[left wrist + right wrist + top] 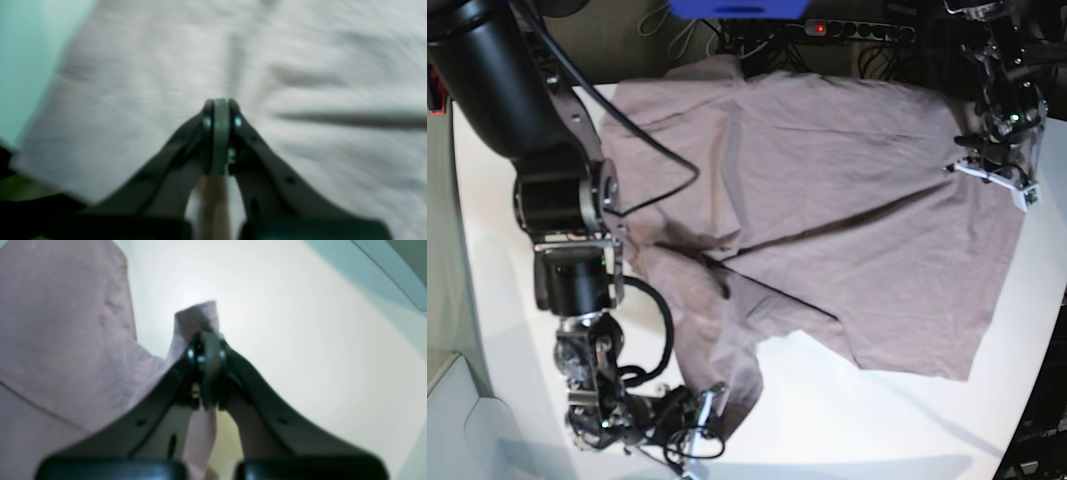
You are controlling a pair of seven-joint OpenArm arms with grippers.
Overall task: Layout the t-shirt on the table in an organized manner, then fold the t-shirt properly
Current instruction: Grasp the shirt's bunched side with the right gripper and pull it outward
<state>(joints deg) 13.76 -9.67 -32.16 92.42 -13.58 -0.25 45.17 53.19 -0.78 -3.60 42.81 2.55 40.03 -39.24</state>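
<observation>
At twelve o'clock in your base view, a black power strip (857, 30) with a red lit switch lies on dark floor (627, 35) among loose cables (689, 32). Beside it sits a blue object (739, 8), cut off.

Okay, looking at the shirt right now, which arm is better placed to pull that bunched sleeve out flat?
The right arm, probably. Its gripper is shut on a fold of the t-shirt at the crumpled near corner, with bare table beside it to draw the cloth onto. The left gripper is shut at the far edge.
</observation>
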